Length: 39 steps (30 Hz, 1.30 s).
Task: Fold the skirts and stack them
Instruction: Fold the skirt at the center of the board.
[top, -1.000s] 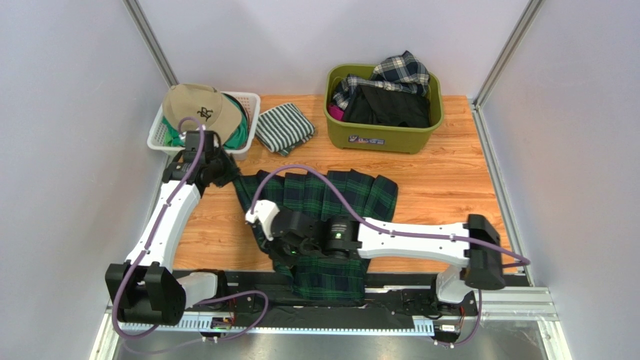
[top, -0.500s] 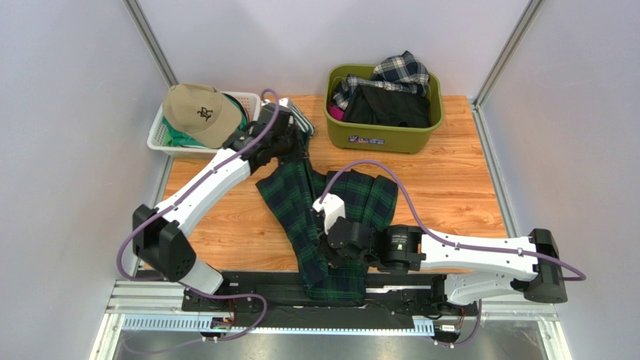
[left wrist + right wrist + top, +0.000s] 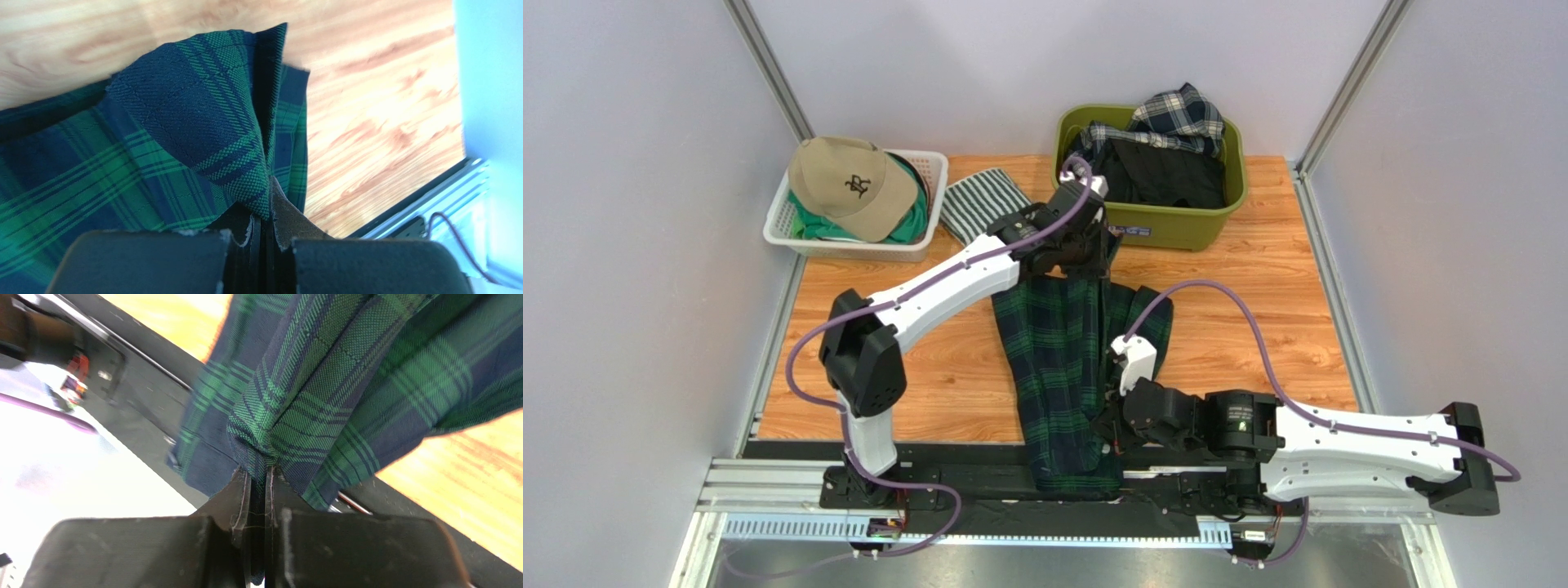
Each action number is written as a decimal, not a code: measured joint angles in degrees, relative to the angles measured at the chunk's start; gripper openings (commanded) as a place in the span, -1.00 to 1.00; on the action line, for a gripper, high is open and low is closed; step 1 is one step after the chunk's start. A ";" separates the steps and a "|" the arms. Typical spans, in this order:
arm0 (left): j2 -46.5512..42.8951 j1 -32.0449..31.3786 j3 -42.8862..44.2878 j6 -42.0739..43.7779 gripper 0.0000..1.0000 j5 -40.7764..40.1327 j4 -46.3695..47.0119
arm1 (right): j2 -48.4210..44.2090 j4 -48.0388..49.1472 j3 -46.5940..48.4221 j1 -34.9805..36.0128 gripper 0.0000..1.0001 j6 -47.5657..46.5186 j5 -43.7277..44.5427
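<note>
Tartan skirt (image 3: 1057, 355) sits clenched in left fingers (image 3: 290, 229) and right fingers (image 3: 226, 505), only partly hidden overhead.

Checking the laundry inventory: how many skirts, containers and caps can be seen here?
Skirts: 3 (tartan skirt, black skirt, plaid skirt)
Containers: 2 (green tub, white basket)
Caps: 1 (tan cap)
Total: 6

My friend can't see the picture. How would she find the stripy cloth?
Start at the wooden table. At its far left corner sits a white basket; the cloth lies on the table just right of it. It alone has thin green-and-white stripes.
</note>
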 measured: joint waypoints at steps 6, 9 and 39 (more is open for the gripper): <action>5.46 -1.38 0.63 1.57 -1.00 0.79 -1.11 | 2.01 2.80 -5.14 -0.42 -1.00 2.56 -2.75; 8.46 -1.88 1.92 2.64 -1.00 1.25 -1.40 | 2.95 3.61 -6.60 -1.09 -0.99 3.87 -3.32; 11.10 -3.52 10.88 10.27 0.64 1.60 -5.22 | 0.31 -29.88 10.16 -4.66 0.98 14.25 3.85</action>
